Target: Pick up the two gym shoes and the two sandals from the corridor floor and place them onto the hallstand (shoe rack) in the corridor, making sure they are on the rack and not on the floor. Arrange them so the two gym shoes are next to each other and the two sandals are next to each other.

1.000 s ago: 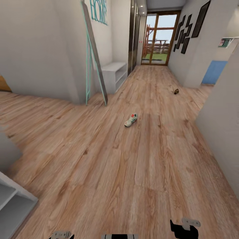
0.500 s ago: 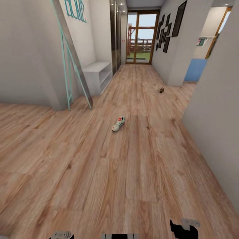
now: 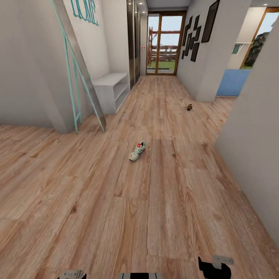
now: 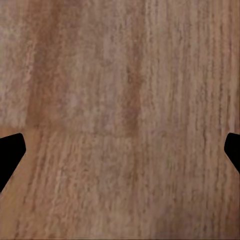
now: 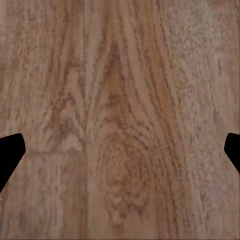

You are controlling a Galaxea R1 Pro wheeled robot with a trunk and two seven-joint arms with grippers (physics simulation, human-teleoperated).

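One gym shoe (image 3: pixel 137 150), white with green stripes and a red-orange patch, lies on the corridor floor (image 3: pixel 162 201) a few steps ahead, near the middle. Farther down the corridor on the right, near a wall corner, sits a small dark brown sandal (image 3: pixel 189 107). The hallstand is the low white shelf unit by the left wall. My left gripper (image 4: pixel 120 150) hangs open over bare planks, its dark fingertips (image 4: pixel 10 152) far apart. The right gripper (image 5: pixel 120 150) is open too, with wood grain alone between its fingertips (image 5: pixel 10 152). Both arms are low, far short of the shoe.
A low white shelf unit (image 3: pixel 112 87) stands by the left wall under teal lettering. A teal-framed leaning panel (image 3: pixel 79 73) rests against the left wall corner. A grey wall (image 3: pixel 255 147) closes in the right side. Glass doors (image 3: pixel 162 42) end the corridor.
The camera has moved and turned: the whole view shifted, the pale grey shelf at the lower left slid out of the picture, and the gym shoe now looks a little nearer. Nothing was grasped.
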